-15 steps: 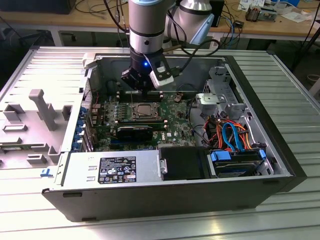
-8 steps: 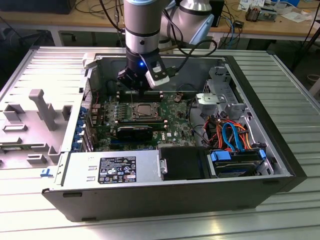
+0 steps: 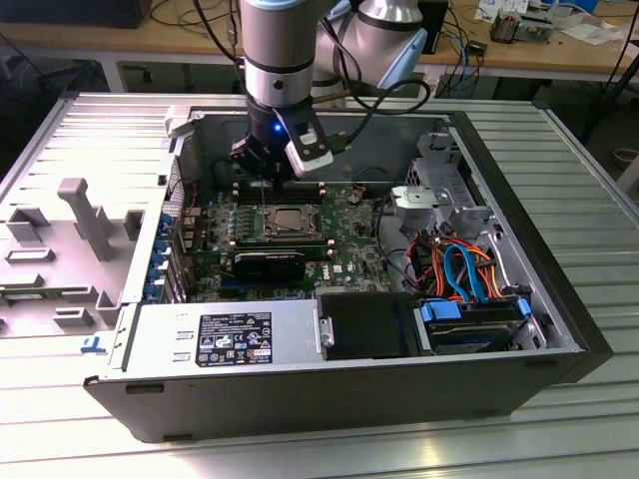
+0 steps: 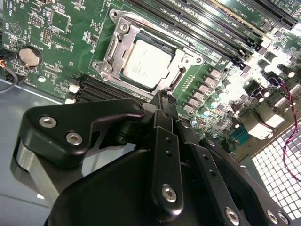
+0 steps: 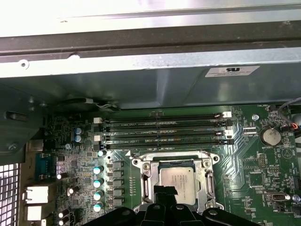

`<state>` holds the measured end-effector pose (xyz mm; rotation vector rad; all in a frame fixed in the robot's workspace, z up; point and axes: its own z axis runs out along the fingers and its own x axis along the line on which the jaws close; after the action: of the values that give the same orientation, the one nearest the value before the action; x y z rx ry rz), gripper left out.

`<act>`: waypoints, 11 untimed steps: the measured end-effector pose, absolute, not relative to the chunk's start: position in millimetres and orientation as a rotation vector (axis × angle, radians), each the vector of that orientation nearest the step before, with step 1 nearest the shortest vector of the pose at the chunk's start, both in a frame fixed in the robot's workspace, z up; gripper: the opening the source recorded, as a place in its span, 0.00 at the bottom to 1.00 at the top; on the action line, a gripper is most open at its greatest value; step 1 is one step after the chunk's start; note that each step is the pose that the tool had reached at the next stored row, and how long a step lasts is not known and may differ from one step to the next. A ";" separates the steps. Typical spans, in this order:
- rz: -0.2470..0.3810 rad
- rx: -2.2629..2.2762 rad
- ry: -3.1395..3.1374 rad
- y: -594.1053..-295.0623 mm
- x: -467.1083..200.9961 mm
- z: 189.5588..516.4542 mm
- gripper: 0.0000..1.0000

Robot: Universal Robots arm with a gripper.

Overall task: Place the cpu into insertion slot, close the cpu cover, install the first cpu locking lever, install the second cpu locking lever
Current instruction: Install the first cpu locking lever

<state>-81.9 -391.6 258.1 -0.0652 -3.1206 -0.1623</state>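
A ribbed metal table [image 3: 569,160] is spreading across the foreground, and strong light is glaring off it at the exterior view's left. Behind it, a wooden workbench [image 3: 110,42] is stretching along the back, carrying loose cables [image 3: 461,48] and small clutter, with dark shadow lying beneath.

In the exterior view, bright overhead room light washes the ribbed table [image 3: 40,150] to a pale glare toward nine o'clock, while the inside of the computer case [image 3: 559,334] is dimmer, darkest under the arm [image 3: 280,50] toward twelve o'clock, where a small blue light [image 3: 276,127] glows. In the first wrist view the case wall [image 5: 141,19] beyond the memory slots [image 5: 162,127] is dull blue-grey, its rim glaring white, and the motherboard [image 5: 244,188] lies in soft, even shade. In the second wrist view the perforated panel [image 4: 277,174] and nearby board components [image 4: 265,59] flare white, and the cpu [image 4: 148,63] gives back a dull pale sheen.
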 end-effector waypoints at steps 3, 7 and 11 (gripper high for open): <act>-0.162 -0.065 -3.121 -391.6 -82.1 258.1 0.11; -0.162 -0.066 -3.121 -391.6 -82.2 258.2 0.11; -0.162 -0.066 -3.121 -391.6 -83.2 260.3 0.11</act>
<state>-83.2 -391.6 260.3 -0.0656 -3.1208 -0.1625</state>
